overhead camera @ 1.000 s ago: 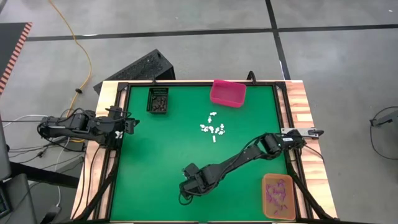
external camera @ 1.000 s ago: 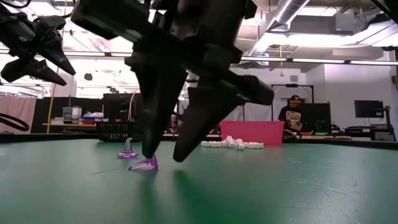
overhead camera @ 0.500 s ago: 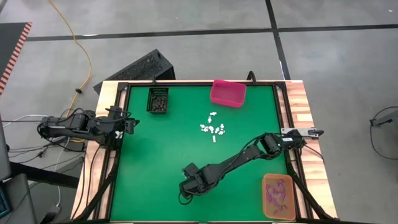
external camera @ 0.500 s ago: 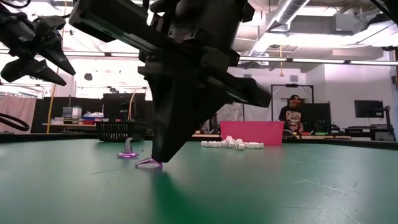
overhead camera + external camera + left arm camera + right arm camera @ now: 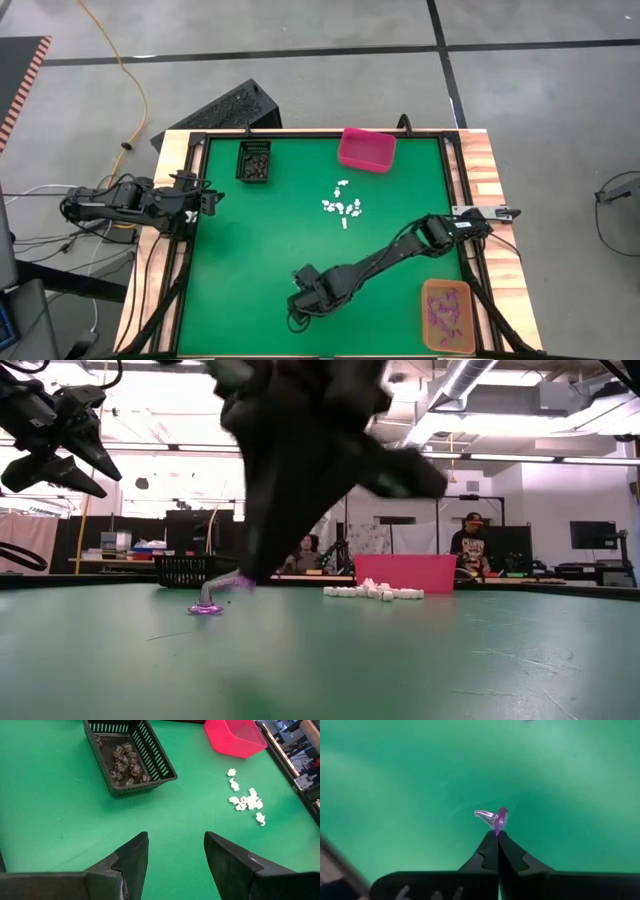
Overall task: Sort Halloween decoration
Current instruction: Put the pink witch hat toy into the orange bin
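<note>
**Purple trinket pinched, lift in hand**

Green felt covers the table (image 5: pixel 250 250), the largest thing in view, and on it we sort small trinkets by colour. The right arm reaches across from the right side to the near middle; the left arm waits at the left edge, its left gripper (image 5: pixel 175 855) standing partly open with nothing between its fingers.

Next in size come the bins: the pink bin (image 5: pixel 367 149) at the far edge, the black basket (image 5: pixel 254 161) beside it holding dark trinkets, and the orange bin (image 5: pixel 447 315) at the near right corner, already holding purple pieces. A cluster of white trinkets (image 5: pixel 342 206) lies loose in the middle.

Smallest, the right gripper (image 5: pixel 497 836) is closed tight on a purple hat-shaped trinket (image 5: pixel 492 818), held by its brim. We judge the pick is made; the next move calls for carrying it over to the orange bin and releasing above the purple heap.

Only the right wrist view shows the pinch plainly. The low view alone shows a second purple trinket (image 5: pixel 206 600) standing on the table; the blurred arm there seems clear of the surface, though we cannot be sure.
</note>
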You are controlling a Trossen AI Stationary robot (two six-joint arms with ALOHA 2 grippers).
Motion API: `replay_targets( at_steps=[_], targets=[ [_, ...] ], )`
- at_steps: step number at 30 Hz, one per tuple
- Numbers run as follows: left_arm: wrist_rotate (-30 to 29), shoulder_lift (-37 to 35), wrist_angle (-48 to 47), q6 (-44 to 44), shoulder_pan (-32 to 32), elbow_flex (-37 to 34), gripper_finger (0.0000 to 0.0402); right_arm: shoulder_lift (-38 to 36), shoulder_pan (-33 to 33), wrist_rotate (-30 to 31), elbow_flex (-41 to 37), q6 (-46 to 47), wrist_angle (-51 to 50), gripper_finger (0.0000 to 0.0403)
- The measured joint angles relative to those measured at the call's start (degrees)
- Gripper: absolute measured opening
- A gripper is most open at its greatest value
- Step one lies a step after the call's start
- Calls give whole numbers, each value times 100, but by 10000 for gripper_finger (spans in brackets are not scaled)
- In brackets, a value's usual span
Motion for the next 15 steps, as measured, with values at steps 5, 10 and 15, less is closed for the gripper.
replay_targets(
  at_steps=[5, 10, 15],
  targets=[
    [0, 1, -1, 0, 0, -1, 183, -55, 122, -450, 545, 236, -1245, 14],
    [0, 2, 0, 0, 0, 1, 183, -162, 323, -743, 1175, 213, -2727, 14],
    [0, 0, -2, 0, 0, -1, 183, -540, 579, -800, 1228, 383, -3567, 14]
  ],
)
